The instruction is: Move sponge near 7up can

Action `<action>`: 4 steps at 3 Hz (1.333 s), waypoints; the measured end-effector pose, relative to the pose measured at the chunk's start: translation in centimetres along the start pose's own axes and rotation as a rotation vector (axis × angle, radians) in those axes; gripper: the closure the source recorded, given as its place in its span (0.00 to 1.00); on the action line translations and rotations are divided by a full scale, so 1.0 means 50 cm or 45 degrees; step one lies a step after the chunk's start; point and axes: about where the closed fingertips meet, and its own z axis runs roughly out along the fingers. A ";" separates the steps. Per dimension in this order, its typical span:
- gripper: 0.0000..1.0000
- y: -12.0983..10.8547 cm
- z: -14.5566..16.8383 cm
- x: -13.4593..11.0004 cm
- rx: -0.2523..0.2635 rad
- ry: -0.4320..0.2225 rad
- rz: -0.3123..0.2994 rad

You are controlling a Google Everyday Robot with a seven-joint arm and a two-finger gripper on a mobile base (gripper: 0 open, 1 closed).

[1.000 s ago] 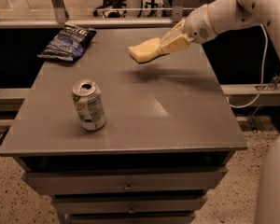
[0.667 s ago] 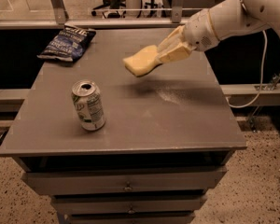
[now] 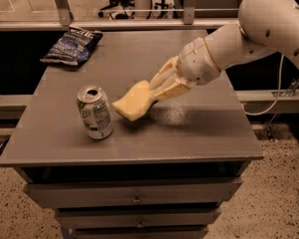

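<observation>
At the far left corner of the grey cabinet top [image 3: 199, 131] lies a dark blue snack bag [image 3: 72, 46], crumpled, well apart from the other things. Nearer the front left stands the 7up can [image 3: 94, 112], upright, its silver lid and opening showing, the green and white label turned toward the camera. Just to the right of the can, near it but apart from it, is the sponge [image 3: 132, 103], pale yellow and tilted, its left end low over the surface and its right end raised; a dark shadow lies right under the low end, and whether that end touches the top cannot be told. The sponge's right end is pinched between the cream fingers [image 3: 172, 89] of the gripper [image 3: 153, 86], which are drawn in narrow on the foam; the gripper hangs over the middle of the top, pointing down and left toward the can. Behind it the white arm [image 3: 249, 29] climbs to the upper right and leaves the view; a thin cable [image 3: 278, 83] droops beside it at the far right. Under the top sit the grey drawers [image 3: 134, 193], each with a small knob.
</observation>
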 end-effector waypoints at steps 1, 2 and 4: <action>0.76 0.037 0.017 -0.017 -0.056 -0.009 -0.030; 0.53 0.054 0.031 -0.029 -0.087 -0.017 -0.045; 0.01 0.071 0.058 -0.042 -0.112 -0.030 -0.061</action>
